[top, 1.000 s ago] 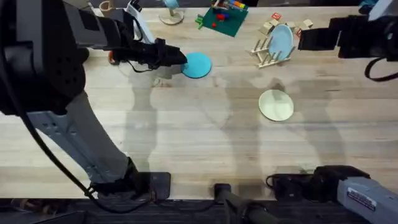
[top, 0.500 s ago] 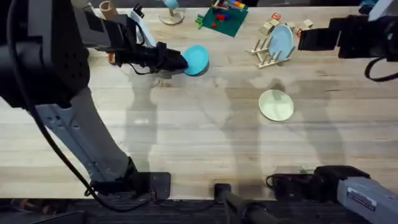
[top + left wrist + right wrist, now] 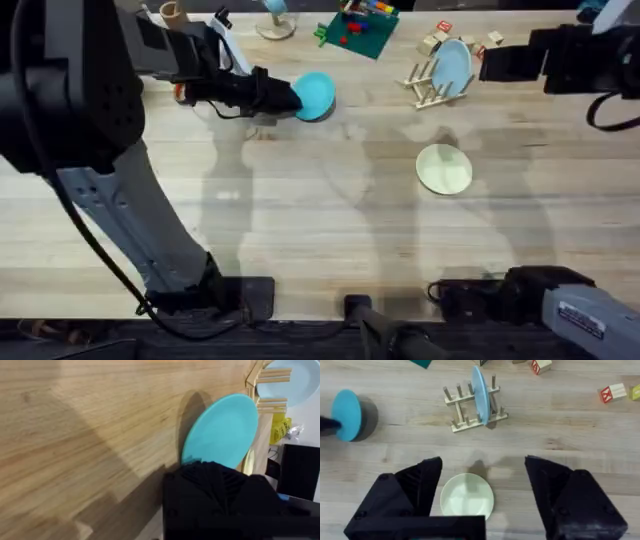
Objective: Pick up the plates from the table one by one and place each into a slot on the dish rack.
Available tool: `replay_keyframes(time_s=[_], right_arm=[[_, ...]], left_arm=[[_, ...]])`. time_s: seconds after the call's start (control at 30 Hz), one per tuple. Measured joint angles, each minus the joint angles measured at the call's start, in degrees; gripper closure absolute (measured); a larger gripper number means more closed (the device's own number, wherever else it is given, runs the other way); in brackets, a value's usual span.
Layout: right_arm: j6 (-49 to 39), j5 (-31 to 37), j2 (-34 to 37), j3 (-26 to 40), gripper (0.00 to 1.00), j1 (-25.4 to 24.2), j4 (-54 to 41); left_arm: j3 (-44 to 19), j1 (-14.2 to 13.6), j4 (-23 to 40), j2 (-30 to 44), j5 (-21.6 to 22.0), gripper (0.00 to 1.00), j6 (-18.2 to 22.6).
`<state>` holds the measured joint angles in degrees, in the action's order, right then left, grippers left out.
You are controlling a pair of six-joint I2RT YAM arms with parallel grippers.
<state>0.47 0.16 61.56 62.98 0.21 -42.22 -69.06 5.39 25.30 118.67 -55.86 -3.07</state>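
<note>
Turquoise plate (image 3: 317,94) is clamped by its edge in the left tool (image 3: 283,96), tilted above the surface (image 3: 300,220). Right tool (image 3: 482,490) (fingers spread) hangs to the right of the dish rack, beyond the cream plate (image 3: 467,496).

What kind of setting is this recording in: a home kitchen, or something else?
Probably a lab or test bench, not a kitchen: a bare wooden table, toy letter blocks and a green block board beside a small dish rack, with both arms mounted at the table's edge.
</note>
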Motion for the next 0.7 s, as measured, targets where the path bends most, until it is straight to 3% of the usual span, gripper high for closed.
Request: replay_keyframes(time_s=[0.2,0.4,0.7], right_arm=[[0.7,-0.8,0.0,0.0,0.006,0.0,0.1],[3.4,-5.9,0.4,0.0,0.008,0.4,3.2],[5.7,-8.0,7.5,0.1,0.012,6.7,12.3]], left_arm=[[0.0,0.0,0.0,0.0,0.0,0.961,-0.2],[0.0,0.0,0.0,0.0,0.0,0.961,-0.4],[0.0,0.0,0.0,0.0,0.0,0.962,-0.4]])
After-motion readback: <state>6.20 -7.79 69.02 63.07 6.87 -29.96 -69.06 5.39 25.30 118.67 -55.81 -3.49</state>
